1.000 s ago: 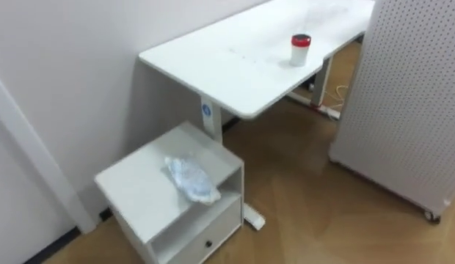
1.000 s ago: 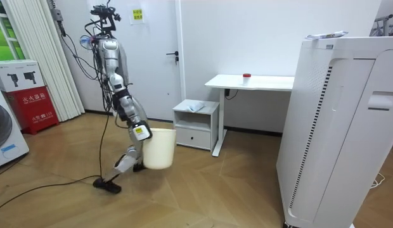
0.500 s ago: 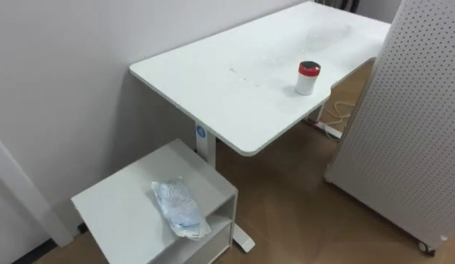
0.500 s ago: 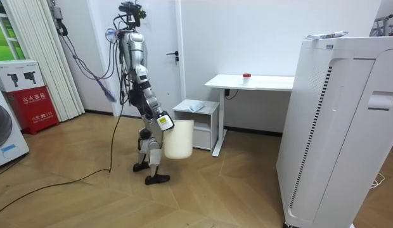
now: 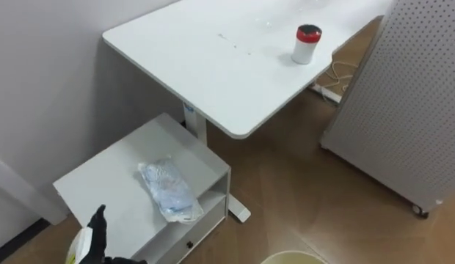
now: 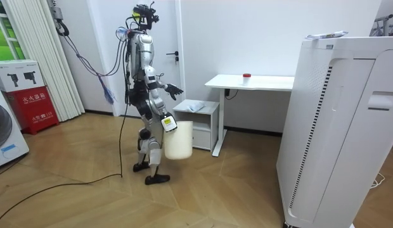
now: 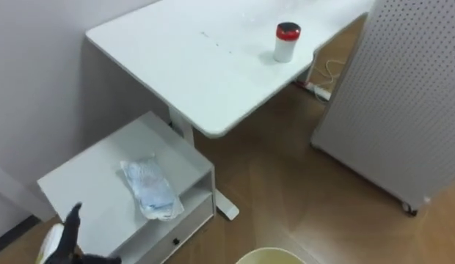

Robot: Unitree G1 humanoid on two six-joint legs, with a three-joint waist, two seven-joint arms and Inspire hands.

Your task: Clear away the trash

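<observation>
Facing a tall white perforated panel (image 5: 403, 95), a long white rectangular desk (image 5: 205, 66) and a low white open-fronted side cabinet (image 5: 110, 176). Hanging at the right hand (image 6: 166, 123), grip impossible to tell: a cream plastic bin (image 6: 179, 139). Lying on the cabinet top, a crumpled clear plastic bag (image 5: 169, 192). Standing on the desk, a small white red-lidded canister (image 5: 306, 44). Hovering beside the cabinet, left hand (image 5: 97, 231), straight-fingered, empty.

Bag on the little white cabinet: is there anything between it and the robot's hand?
Nothing. In the left eye view, just bare cabinet top lies between the crumpled bag and the left hand.
</observation>
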